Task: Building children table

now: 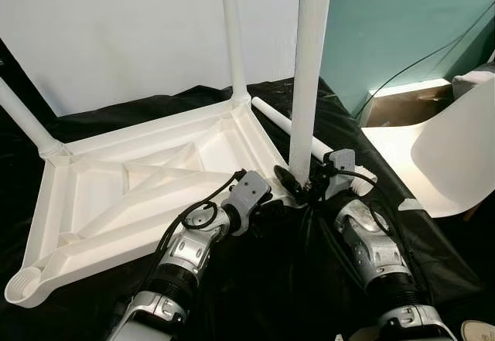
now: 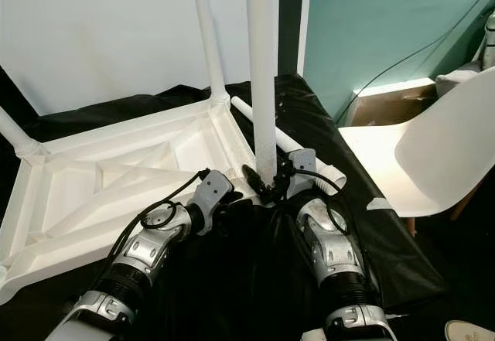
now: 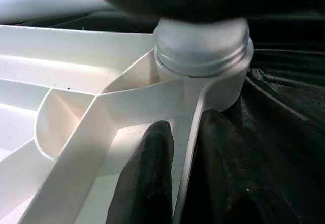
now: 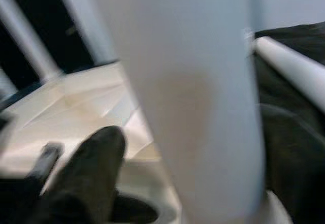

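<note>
Low in the head camera's frame, two silver arms reach up to the near corner of an upturned white tabletop [image 1: 116, 194] lying on a black cloth [image 1: 255, 294], where a children's table is being put together. The left gripper [image 3: 177, 173] clamps the tabletop's side wall just below the corner socket [image 3: 223, 87], one black finger inside the rim and the other outside. It appears to be steadying the piece.

At centre frame the right gripper [image 1: 298, 182] is open around the foot of an upright white leg [image 1: 309, 70], whose threaded end sits in that socket with some thread exposed above the collar. The leg looks partly screwed in rather than fully seated.

Beyond, two more legs stand in their sockets: one at the far corner [image 1: 234, 39] in the upper middle of the frame, another at the left edge [image 1: 23, 121]. The corner socket at lower left [image 1: 23, 283] is empty. A fourth leg [image 1: 290, 128] lies on the cloth just behind the upright one, running toward the right gripper. At right, a white chair [image 1: 448, 155] stands off the cloth before a teal wall [image 1: 402, 24].

The third leg seems to be the step in hand. The next move probably calls for turning it until the thread disappears, then fitting the loose leg into the empty socket.
</note>
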Robot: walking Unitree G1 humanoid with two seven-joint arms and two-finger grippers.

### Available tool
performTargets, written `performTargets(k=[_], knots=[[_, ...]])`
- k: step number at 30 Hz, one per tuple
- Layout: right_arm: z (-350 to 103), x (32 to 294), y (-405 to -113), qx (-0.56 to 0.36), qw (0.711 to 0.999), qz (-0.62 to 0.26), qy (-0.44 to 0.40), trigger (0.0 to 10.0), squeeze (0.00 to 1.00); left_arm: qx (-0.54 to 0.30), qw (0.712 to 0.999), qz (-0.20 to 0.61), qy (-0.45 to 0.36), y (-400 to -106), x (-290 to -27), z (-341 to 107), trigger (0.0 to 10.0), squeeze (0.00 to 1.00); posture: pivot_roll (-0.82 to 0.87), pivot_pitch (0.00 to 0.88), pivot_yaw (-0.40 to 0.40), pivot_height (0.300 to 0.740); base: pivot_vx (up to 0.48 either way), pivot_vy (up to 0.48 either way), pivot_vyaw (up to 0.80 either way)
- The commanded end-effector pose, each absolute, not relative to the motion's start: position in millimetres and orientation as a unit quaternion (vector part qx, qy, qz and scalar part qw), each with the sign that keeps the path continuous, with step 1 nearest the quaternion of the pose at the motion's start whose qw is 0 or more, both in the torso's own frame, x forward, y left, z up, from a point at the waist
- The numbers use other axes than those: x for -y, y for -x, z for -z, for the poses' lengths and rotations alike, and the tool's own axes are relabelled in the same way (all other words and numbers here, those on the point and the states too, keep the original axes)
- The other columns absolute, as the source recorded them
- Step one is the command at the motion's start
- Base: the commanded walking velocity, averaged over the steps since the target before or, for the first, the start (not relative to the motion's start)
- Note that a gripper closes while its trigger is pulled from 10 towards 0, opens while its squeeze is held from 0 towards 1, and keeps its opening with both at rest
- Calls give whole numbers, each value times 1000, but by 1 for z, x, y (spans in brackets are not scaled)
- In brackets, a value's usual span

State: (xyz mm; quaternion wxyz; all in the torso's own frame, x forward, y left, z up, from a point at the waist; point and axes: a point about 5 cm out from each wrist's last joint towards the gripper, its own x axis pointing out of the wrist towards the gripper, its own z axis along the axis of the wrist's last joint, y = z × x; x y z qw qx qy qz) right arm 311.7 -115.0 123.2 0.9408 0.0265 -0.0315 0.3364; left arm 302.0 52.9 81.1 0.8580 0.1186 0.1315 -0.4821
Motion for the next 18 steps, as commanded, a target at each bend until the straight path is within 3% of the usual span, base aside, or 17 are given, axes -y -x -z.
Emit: performTargets(k=[1, 2, 3, 4, 12, 18], knots=[[-129, 65, -297, 35, 879, -476, -19, 10000, 1000, -234, 829, 496, -109, -277, -45, -38, 10000, 0, 56, 0, 32, 740, 0, 0, 0], [-128, 66, -294, 30, 871, -491, -11, 10000, 737, -233, 829, 496, -109, -278, -45, -38, 10000, 0, 56, 0, 32, 740, 0, 0, 0], [-128, 66, -294, 30, 871, -491, -11, 10000, 737, -233, 829, 496, -109, -278, -45, -38, 10000, 0, 56, 0, 32, 740, 0, 0, 0], [-128, 72, -294, 28, 862, -506, 4, 10000, 0, -233, 830, 496, -108, -278, -44, -38, 10000, 0, 55, 0, 28, 740, 0, 0, 0], [-138, 117, -325, 3, 839, -534, 109, 10000, 0, -232, 829, 497, -109, -279, -44, -38, 10000, 0, 52, 0, 34, 740, 0, 0, 0], [-144, 135, -336, -31, 815, -554, 166, 10000, 0, -231, 830, 496, -111, -280, -45, -39, 10000, 0, 54, 0, 35, 740, 0, 0, 0]])
